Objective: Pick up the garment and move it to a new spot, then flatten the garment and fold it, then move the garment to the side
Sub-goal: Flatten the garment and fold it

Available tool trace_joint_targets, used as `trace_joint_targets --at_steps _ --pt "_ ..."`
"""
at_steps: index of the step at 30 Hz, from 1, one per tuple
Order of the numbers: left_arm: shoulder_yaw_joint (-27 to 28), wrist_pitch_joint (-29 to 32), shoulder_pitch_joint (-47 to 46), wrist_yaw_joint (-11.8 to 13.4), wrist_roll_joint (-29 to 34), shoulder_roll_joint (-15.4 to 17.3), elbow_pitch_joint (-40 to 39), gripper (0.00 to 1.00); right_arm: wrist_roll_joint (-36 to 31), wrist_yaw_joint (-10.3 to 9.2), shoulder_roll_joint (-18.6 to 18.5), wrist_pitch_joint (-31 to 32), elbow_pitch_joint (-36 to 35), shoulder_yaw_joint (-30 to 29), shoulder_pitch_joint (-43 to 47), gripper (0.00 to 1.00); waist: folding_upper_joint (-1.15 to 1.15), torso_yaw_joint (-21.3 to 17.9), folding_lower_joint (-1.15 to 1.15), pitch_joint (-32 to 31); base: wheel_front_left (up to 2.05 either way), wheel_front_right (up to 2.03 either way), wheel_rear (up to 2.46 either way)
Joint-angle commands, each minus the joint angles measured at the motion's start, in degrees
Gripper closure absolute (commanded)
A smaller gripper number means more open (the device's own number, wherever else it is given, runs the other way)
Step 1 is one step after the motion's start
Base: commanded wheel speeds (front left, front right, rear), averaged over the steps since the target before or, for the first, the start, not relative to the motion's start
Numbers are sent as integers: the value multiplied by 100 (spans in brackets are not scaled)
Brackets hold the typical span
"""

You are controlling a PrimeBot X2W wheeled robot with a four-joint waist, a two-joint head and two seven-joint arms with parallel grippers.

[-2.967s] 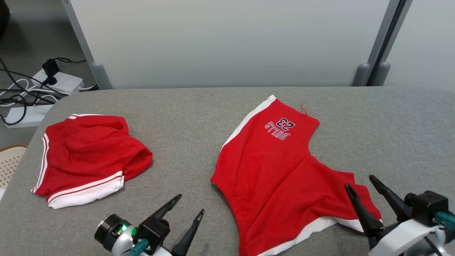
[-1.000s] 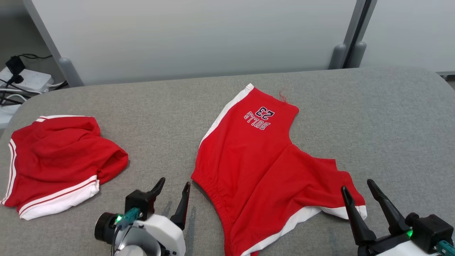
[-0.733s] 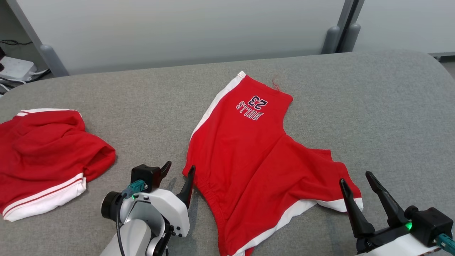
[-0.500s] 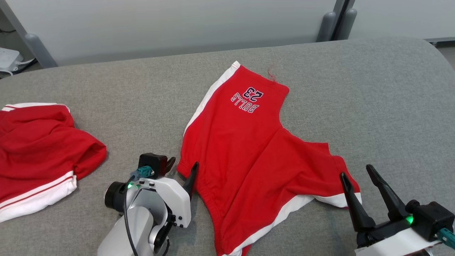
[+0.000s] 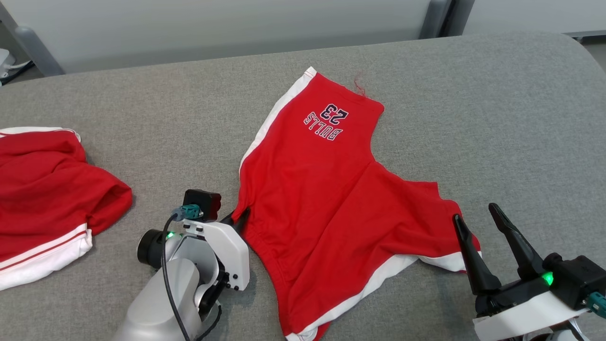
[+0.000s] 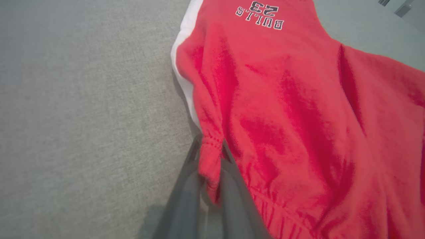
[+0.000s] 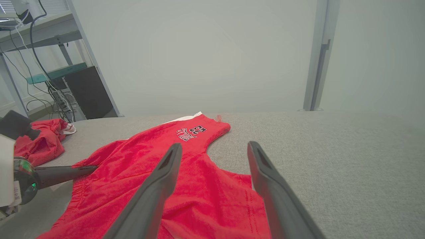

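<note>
The garment (image 5: 331, 189) is a pair of red shorts with a white side stripe and "BULLS 23" printed on it, spread on the grey padded table (image 5: 497, 118). My left gripper (image 5: 238, 219) is at its far-left waistband corner. In the left wrist view the two fingers are shut on a bunched fold of the garment (image 6: 282, 99) at that corner. My right gripper (image 5: 474, 212) stands open just above the near-right leg hem, holding nothing. The right wrist view looks between the open right gripper (image 7: 215, 145) across the garment (image 7: 172, 166) to the left gripper (image 7: 93, 167).
A second red garment (image 5: 42, 189) with white striped trim lies crumpled at the table's left end, also visible as a red heap (image 7: 43, 139). A pale wall panel runs behind the table. A shelf with cables (image 7: 49, 66) stands beyond the left end.
The camera has swung, shifting the whole picture. My left gripper moved forward to the waistband corner and went from open to shut on it. The right gripper stayed open.
</note>
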Motion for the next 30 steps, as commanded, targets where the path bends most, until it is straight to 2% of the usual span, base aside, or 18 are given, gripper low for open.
trace_joint_targets --at_steps 1,4,10,16,22,23,25,30 --pt "137 -79 -285 -44 -4 77 -94 100 46 19 -118 -76 -127 94 -139 0 0 1 0 -5 0 0 0" --pt "43 -314 -424 42 201 212 -44 100 39 19 -102 -76 -124 85 -145 0 0 -2 0 -28 0 0 0" --pt "-109 -843 -835 470 719 636 105 100 46 19 -74 -76 -120 130 -183 0 0 -25 0 -23 0 0 0" --pt "-400 -915 -1319 459 1128 963 402 100 49 19 -79 -77 -115 165 -254 0 0 -43 0 96 0 0 0" --pt "-615 -912 -1828 345 1356 1086 788 100 57 19 -103 -77 -92 229 -370 0 0 -74 0 226 0 0 0" --pt "-642 -871 -1933 255 1339 1064 960 85 61 19 -102 -77 -78 257 -407 0 0 -87 0 253 0 0 0" --pt "-691 -843 -1999 202 1353 1053 1134 0 64 19 -92 -77 -63 282 -439 0 0 -101 0 262 0 0 0" --pt "-728 -1017 -1967 241 1323 962 1373 0 89 19 -66 -77 -19 288 -456 0 0 -71 0 166 0 0 0"
